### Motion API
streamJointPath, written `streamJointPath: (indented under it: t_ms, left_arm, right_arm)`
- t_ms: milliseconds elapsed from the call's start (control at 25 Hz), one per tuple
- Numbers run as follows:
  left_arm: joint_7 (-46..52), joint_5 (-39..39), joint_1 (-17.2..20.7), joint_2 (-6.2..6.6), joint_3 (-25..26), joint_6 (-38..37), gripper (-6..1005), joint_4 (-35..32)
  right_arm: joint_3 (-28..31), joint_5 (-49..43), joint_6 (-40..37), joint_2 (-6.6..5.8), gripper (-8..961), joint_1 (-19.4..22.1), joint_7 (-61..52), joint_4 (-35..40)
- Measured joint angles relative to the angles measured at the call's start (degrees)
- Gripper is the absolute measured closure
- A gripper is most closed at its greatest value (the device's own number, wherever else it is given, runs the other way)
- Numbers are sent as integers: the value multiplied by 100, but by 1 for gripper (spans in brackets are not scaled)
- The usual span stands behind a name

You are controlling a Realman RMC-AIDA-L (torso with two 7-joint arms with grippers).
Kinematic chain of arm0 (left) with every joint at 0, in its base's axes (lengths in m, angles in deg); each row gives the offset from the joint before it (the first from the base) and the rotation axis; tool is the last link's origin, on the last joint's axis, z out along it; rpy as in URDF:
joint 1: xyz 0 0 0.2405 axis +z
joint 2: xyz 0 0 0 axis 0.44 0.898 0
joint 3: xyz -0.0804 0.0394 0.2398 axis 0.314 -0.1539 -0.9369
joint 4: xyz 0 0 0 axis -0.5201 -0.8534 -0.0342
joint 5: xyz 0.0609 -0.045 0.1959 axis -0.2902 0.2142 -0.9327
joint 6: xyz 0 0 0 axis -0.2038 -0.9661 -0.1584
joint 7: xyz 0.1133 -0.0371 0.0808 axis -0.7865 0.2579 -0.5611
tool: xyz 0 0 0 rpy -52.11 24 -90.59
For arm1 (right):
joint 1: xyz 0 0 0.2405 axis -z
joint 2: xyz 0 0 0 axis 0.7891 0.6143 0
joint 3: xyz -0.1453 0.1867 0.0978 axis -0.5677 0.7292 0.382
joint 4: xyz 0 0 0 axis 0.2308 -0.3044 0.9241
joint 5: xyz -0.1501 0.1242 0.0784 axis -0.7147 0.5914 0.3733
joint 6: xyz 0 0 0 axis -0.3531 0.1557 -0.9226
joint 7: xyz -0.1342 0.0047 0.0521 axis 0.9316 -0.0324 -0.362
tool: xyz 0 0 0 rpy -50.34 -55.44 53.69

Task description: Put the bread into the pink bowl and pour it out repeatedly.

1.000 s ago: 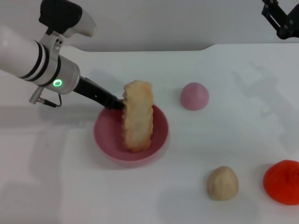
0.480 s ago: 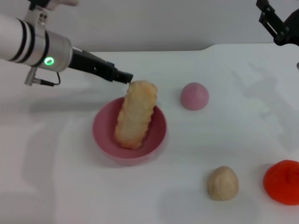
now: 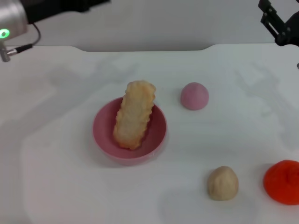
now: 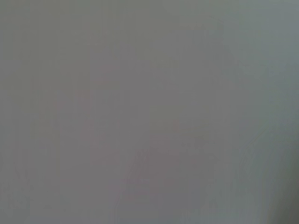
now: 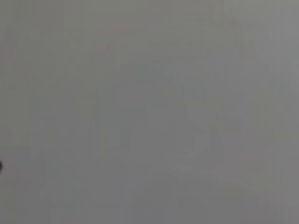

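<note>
The bread (image 3: 134,115), a long ridged tan loaf, stands slanted in the pink bowl (image 3: 103,126). Its lower end rests on the bowl's floor and its upper end leans over the far rim. Nothing holds it. My left gripper (image 3: 88,3) is far off at the top left edge of the head view, high above the table and well away from the bowl. Parked at the top right corner is my right gripper (image 3: 278,23). Both wrist views show only plain grey.
A small solid pink dome (image 3: 194,95) sits to the right of the bowl. A round beige lump (image 3: 223,183) and a red-orange blob (image 3: 282,181) lie near the front right. The white table's far edge (image 3: 149,49) runs behind the bowl.
My left gripper let go of the bread and drew back up and to the left, away from the bowl. The bread settled lower, leaning in the bowl. The right arm stayed put.
</note>
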Motion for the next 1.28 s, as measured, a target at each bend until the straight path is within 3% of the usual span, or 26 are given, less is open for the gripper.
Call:
streamJointPath:
  t_ms: [120, 200, 480, 760, 960, 1280]
  left_arm:
    - [-1240, 1586, 367, -31, -89, 40, 310, 329]
    - [-2516, 3037, 605, -45, -315, -64, 311, 806]
    - [-5478, 5986, 973, -67, -1238, -551, 314, 2181]
    - [-7255, 8524, 1193, -80, -2123, -968, 313, 3423]
    - [-7693, 9339, 1237, -83, -2350, -1301, 309, 3995]
    - [-7715, 9520, 1315, -73, -2360, -1385, 308, 4148]
  right_arm:
    - [67, 108, -99, 7, 362, -16, 0, -119]
    - [101, 300, -208, 7, 362, -53, 0, -283]
    - [521, 1452, -827, -4, 362, -239, 18, -1326]
    - [1251, 2569, -1868, -5, 361, -339, 568, -2517]
    - [1452, 3286, -2228, -1, 361, -429, 1089, -3017]
    - [1692, 3570, -2367, -9, 361, -575, 1357, -3252]
